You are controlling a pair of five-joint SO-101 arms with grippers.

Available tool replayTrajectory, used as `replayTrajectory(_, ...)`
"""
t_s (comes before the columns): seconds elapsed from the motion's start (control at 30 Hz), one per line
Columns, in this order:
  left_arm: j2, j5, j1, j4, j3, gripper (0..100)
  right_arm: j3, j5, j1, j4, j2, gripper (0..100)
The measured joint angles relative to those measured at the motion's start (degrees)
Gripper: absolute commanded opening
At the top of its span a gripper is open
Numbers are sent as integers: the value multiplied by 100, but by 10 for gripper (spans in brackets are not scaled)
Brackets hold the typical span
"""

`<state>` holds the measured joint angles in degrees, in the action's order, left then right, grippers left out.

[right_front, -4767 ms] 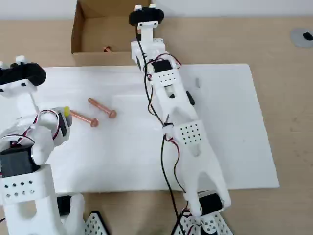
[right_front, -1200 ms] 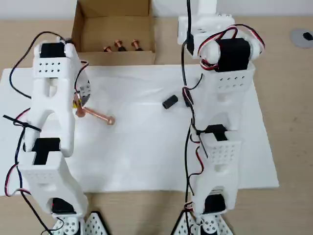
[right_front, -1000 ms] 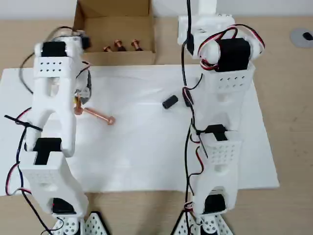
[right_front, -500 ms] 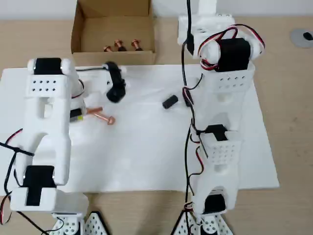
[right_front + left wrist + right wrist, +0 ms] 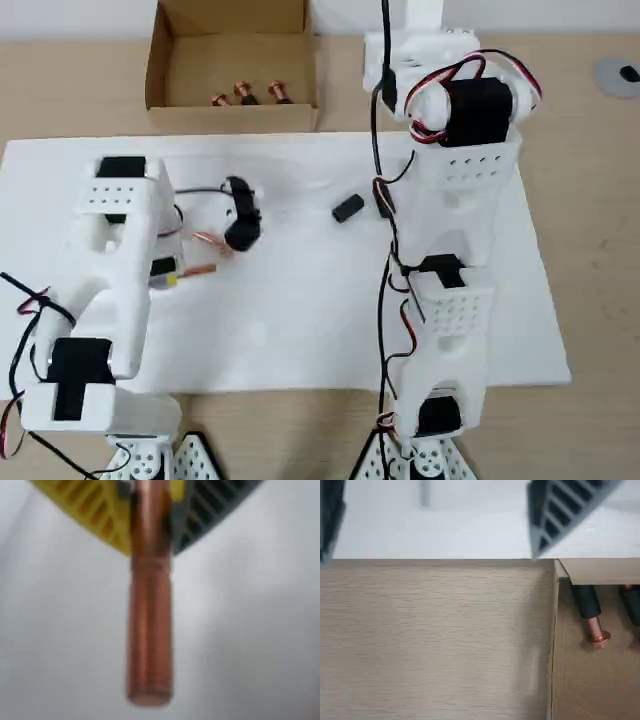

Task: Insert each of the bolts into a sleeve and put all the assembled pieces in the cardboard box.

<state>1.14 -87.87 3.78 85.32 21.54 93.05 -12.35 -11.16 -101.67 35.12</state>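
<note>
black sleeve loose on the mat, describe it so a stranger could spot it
Start at the white mat, in its half nearer the cardboard box. The sleeve lies there with another beside the right arm: a short black cylinder with no copper bolt showing, unlike those in the box.

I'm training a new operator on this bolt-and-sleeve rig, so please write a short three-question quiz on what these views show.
1. True or false: the left gripper is clamped on a bolt.
2. How many assembled pieces lie in the cardboard box? A) two B) three C) five
3. Fill in: the loose black sleeves lie on the white ____.

Key: 1 true; 2 B; 3 mat.
</note>
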Motion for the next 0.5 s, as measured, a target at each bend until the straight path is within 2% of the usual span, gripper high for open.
replayTrajectory(0.27,0,167,-132,-993,879,17,0,0,0,0,0,296)
replayTrajectory(0.5,26,501,-132,-1152,932,167,0,0,0,0,0,296)
